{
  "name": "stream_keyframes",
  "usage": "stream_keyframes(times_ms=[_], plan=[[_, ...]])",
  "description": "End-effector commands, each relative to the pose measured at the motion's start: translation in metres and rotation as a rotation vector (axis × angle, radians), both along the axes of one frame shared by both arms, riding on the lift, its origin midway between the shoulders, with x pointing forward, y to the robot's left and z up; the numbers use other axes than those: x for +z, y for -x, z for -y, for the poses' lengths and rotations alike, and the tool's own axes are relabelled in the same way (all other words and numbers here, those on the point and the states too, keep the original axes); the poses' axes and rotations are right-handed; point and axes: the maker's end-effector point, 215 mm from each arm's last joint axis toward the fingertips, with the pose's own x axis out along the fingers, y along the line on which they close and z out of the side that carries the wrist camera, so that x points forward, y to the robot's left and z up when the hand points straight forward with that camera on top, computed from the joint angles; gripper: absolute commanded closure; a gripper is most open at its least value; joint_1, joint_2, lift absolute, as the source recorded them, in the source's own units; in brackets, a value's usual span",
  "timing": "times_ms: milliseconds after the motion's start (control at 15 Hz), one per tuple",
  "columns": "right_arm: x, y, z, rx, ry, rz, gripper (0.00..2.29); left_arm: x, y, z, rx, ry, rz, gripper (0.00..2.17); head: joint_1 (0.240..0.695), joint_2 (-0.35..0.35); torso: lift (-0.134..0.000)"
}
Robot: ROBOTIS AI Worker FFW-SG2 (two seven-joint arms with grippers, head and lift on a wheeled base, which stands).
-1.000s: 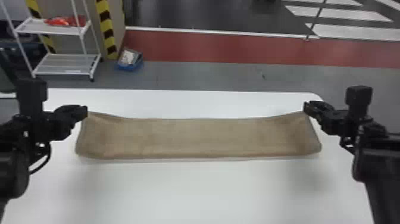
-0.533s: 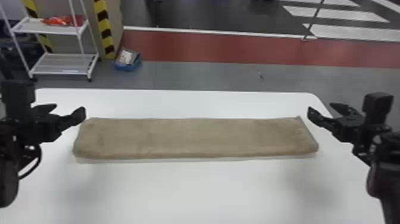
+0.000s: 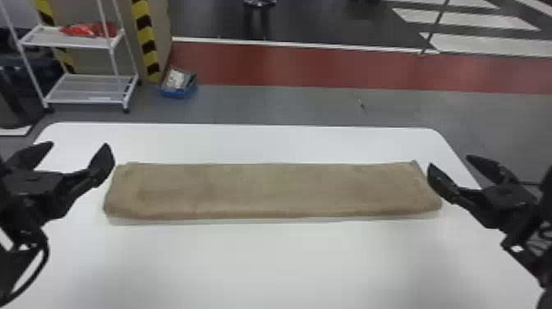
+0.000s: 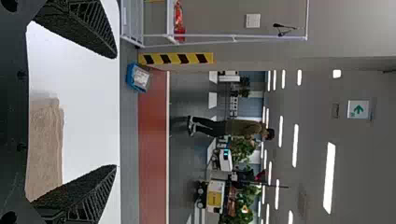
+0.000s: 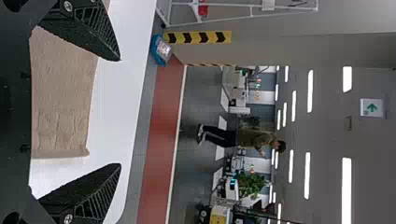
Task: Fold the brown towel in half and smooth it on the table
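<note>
In the head view, see the towel lying as a long, narrow strip across the table, apparently already halved, with smoothing probably left to do. Find the left gripper just beside the left end, wide open, holding nothing; likewise the right gripper at the opposite end, wide open and empty, with its inner finger overlapping that end from this angle. Not touching cloth there. Note the left arm and right arm coming in from the side edges, angled inward, with both grippers pointing toward the far side. Could snag the slightly raised far right corner if sweeping inward with the fingers so spread. Could also bunch the cloth by pushing from both ends at once, or drag the top layer askew by pressing unevenly.

In the left wrist view, find a wide gap between the fingers, with nothing gripped and part of the towel beyond. Judging by the room ahead, held nearly level; might need tilting down before smoothing, or else risk skimming over creases.

In the right wrist view, see an equally broad gap, gripping nothing, framing the towel's rumpled end. Also looks nearly level. Could leave those ripples in place by pressing too lightly or stopping short.
</note>
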Motion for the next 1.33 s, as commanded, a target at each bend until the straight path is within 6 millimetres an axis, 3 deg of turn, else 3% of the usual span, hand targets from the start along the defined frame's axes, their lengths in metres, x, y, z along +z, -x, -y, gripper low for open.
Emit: stream_keyframes(times_ms=[0,200,400,533,733,1067,1267], plan=[[0.008,0.025,-0.057,0.069,-0.049,0.066,0.08,0.002,0.018,0.034,-0.025,-0.009,0.041,0.05,0.695,-0.112,-0.12],[0.0,0.044,-0.117,0.112,-0.061,0.06,0.08,-0.009,0.03,0.074,-0.043,-0.033,0.058,0.04,0.695,-0.081,-0.12],[0.022,0.063,-0.169,0.117,-0.044,0.191,0.08,-0.011,0.041,0.106,-0.035,-0.064,0.108,0.04,0.695,-0.065,-0.12],[0.022,0.071,-0.188,0.106,-0.058,0.218,0.09,-0.017,0.048,0.124,-0.039,-0.061,0.113,0.04,0.695,-0.047,-0.12],[0.012,0.079,-0.191,0.056,-0.103,0.193,0.09,-0.029,0.056,0.138,-0.052,-0.051,0.114,0.05,0.695,-0.048,-0.12],[-0.003,0.08,-0.165,-0.059,-0.144,0.108,0.09,-0.032,0.063,0.108,0.009,-0.066,0.108,0.05,0.695,-0.063,-0.12],[-0.001,0.081,-0.174,-0.05,-0.138,0.091,0.18,-0.029,0.069,0.104,0.017,-0.064,0.108,0.05,0.695,-0.054,-0.12]])
